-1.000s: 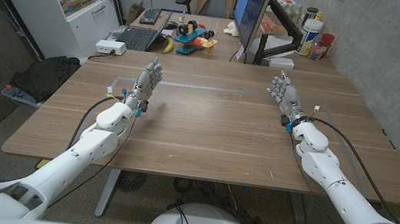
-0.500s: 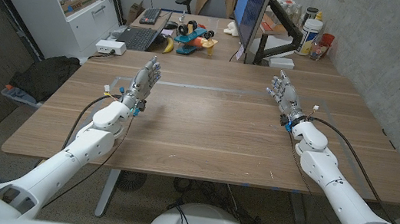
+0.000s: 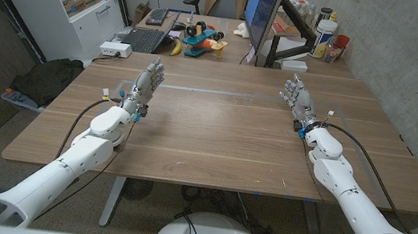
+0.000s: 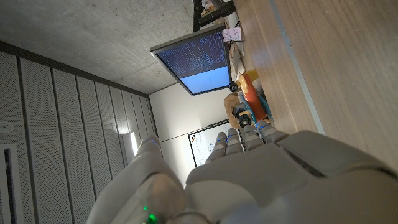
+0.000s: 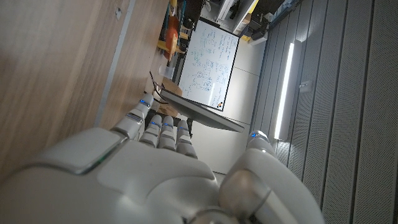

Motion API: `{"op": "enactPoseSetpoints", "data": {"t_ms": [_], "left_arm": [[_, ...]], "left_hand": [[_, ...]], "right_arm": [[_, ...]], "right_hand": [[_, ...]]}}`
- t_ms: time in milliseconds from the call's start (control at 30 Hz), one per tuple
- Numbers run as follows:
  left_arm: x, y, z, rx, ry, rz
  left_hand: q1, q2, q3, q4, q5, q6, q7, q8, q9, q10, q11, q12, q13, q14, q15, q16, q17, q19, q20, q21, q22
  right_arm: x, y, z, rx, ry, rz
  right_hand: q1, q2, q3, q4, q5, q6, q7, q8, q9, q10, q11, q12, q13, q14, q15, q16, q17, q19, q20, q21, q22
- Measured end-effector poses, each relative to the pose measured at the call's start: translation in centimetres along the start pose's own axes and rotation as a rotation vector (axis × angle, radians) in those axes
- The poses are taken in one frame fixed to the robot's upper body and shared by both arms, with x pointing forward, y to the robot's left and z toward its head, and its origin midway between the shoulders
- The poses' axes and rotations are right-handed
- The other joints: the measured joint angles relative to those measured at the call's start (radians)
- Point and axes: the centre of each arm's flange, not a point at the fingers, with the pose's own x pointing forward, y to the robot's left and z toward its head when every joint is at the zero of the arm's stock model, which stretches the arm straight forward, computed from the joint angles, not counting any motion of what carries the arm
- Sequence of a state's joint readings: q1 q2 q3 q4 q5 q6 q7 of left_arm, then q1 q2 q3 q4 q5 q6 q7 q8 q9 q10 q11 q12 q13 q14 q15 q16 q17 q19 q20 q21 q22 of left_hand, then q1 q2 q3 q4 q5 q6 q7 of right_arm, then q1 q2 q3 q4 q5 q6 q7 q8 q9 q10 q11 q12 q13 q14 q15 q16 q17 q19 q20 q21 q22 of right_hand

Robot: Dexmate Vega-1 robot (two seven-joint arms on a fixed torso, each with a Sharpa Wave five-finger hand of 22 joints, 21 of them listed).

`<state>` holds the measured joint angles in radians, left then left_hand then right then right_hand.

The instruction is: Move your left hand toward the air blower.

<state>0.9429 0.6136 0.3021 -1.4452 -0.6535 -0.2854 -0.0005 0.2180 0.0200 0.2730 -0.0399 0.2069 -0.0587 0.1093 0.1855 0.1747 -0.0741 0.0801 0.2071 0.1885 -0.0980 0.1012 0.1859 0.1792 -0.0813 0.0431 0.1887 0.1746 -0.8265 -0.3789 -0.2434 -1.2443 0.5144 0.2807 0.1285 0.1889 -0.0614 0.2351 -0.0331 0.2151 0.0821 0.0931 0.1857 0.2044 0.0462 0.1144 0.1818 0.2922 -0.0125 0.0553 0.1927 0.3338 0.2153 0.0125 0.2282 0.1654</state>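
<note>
Toward the far left corner of the desk (image 3: 214,138), the left robot hand (image 3: 145,84) stands with its fingers straight and apart, holding nothing. Across a wide bare stretch of wood, the right robot hand (image 3: 296,99) stands the same way near the far right side, unclenched and empty. Beyond the desk's far edge, on another surface beside a laptop (image 3: 145,40), lies an orange-and-blue object (image 3: 201,38) — whether that is the air blower I cannot tell.
</note>
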Motion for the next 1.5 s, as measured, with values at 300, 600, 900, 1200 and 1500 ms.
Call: {"op": "enactPoseSetpoints", "data": {"t_ms": [300,600,900,1200,1500], "left_arm": [[-0.8,0.4,0.4,0.012,-0.008,0.001],[-1.4,0.5,0.8,0.020,-0.017,-0.003],[-1.7,0.5,0.9,0.027,-0.024,-0.008],[-2.1,0.6,1.3,0.041,-0.030,-0.011],[-2.7,0.8,1.7,0.060,-0.034,-0.007]], "left_hand": [[0.000,0.000,0.000,0.000,0.000,0.003,0.003,0.000,0.000,0.000,0.000,0.000,0.000,0.000,0.000,0.000,0.000,0.000,0.000,0.000,0.000],[0.004,0.004,0.000,0.000,0.000,0.003,0.003,0.000,0.000,0.006,-0.001,0.000,0.005,0.000,0.000,0.000,0.000,0.000,0.000,0.000,0.000],[0.004,0.004,0.004,-0.004,0.000,0.009,-0.002,0.000,0.000,0.009,0.002,0.005,0.005,0.000,0.000,0.000,0.000,0.000,0.000,0.000,0.000],[0.008,0.008,0.004,-0.004,0.000,0.009,-0.002,0.000,0.000,0.009,0.002,0.005,0.005,0.000,0.000,0.000,0.000,-0.001,0.003,0.000,0.000],[0.008,0.008,0.008,-0.008,0.000,0.014,0.003,0.000,0.000,0.009,0.002,0.005,0.005,0.005,-0.005,0.000,0.000,0.002,0.006,0.000,0.000]], "right_arm": [[-0.2,0.2,0.2,0.000,-0.005,-0.003],[-0.7,0.2,0.5,-0.004,-0.009,-0.006],[-1.0,0.0,0.8,-0.010,-0.011,-0.011],[-1.1,-0.5,1.0,-0.019,-0.010,-0.013],[-1.1,-1.0,1.3,-0.028,-0.006,-0.013]], "right_hand": [[0.000,0.000,0.000,0.000,0.000,0.000,0.000,0.000,-0.005,0.000,0.000,0.000,-0.005,0.000,0.000,0.000,-0.005,0.004,0.004,0.000,0.000],[0.000,0.000,0.000,0.000,0.000,0.000,0.000,0.000,-0.005,0.000,0.000,0.000,-0.009,0.004,0.004,0.000,-0.005,0.004,0.004,0.000,0.005],[0.000,0.000,0.000,0.000,0.000,0.000,0.000,0.000,-0.009,0.000,0.000,0.000,-0.014,0.004,0.004,0.000,-0.009,0.004,0.004,-0.007,0.005],[0.000,0.000,0.000,0.000,0.000,0.000,0.000,0.000,-0.009,0.000,0.000,0.000,-0.018,0.004,0.004,0.000,-0.014,0.004,0.004,-0.007,0.005],[0.000,0.000,0.000,0.000,0.000,0.000,0.000,0.000,-0.009,0.000,0.000,0.000,-0.023,0.004,0.004,0.000,-0.014,0.007,0.007,-0.007,0.005]]}}
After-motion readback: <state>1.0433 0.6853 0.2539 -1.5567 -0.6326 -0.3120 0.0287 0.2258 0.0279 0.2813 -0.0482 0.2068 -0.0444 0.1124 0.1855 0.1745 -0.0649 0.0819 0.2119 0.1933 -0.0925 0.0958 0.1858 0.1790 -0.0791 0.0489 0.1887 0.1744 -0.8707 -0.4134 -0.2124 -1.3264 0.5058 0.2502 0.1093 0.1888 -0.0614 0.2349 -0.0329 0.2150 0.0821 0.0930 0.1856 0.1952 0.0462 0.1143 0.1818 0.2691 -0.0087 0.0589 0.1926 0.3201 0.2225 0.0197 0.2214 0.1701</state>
